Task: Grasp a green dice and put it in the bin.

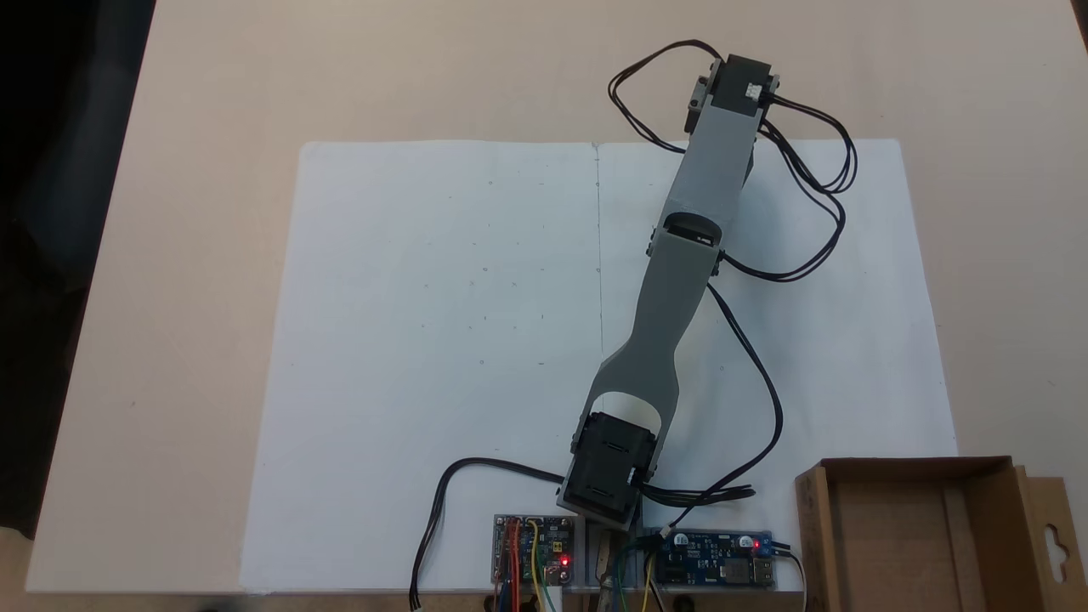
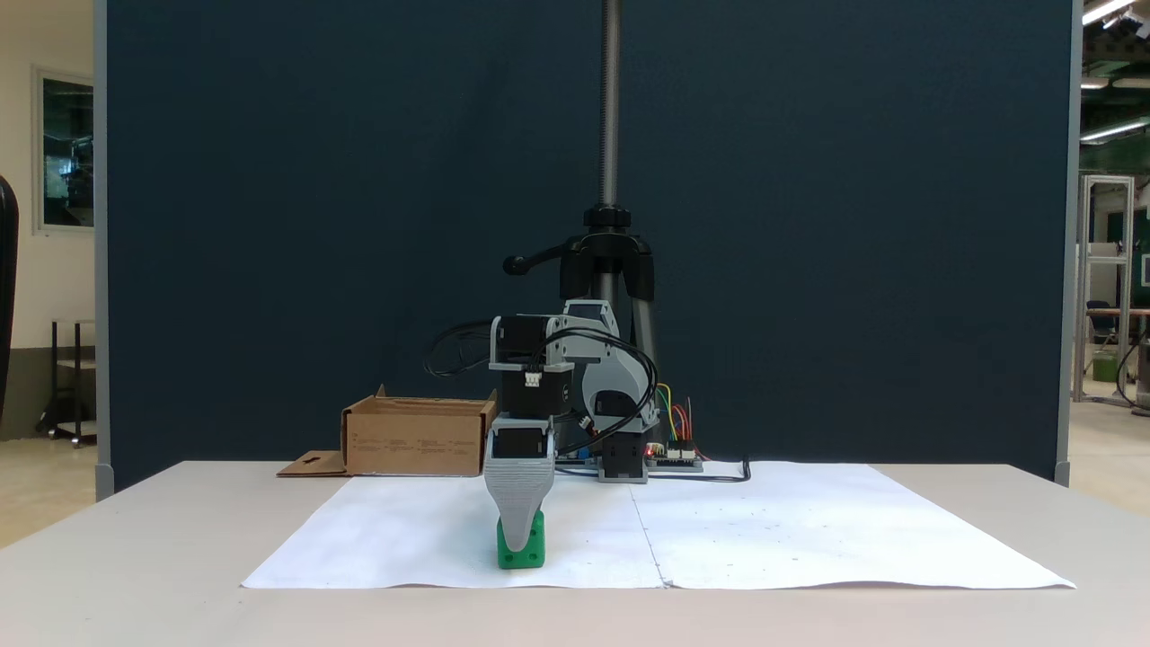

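In a fixed view the pincer (image 2: 519, 539) points straight down, its grey tip overlapping the green dice (image 2: 530, 553) on the white paper (image 2: 809, 530); its opening cannot be told. The bin (image 2: 413, 438) stands at ten o'clock.

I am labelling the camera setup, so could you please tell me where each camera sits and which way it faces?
A fixed view: overhead, looking down on the white paper sheet; the arm stretches away from its base.
A fixed view: table height, opposite the base, facing the arm head-on; the pincer is at the green dice.
Both show the arm and the cardboard bin.
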